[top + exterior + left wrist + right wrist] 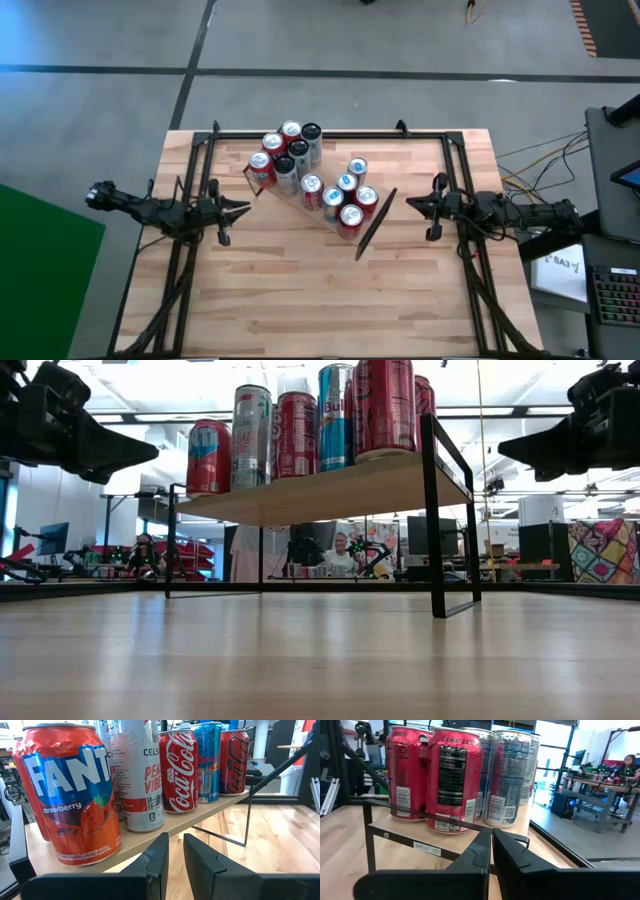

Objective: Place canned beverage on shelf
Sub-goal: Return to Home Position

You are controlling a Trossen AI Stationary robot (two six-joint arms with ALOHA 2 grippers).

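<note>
The shelf (303,205), a light-wood plank with black end frames, stands slantwise on the table's far middle. Several canned beverages (290,152) stand upright on it in two clusters, the second (347,195) toward its right end. In the low view the cans (300,430) stand on the raised plank (330,490). My left gripper (245,210) hovers level off the shelf's left end, with a narrow gap and nothing between its fingers (176,857); a strawberry Fanta can (70,795) is nearest it. My right gripper (410,205) hovers level off the right end, shut (491,845), facing a Coke Zero can (452,780).
Black frame rails (190,260) run along the table's left and right sides under each arm. Bare tabletop (320,300) lies between the shelf and the near edge. People sit at desks in the room beyond (345,555) (626,762).
</note>
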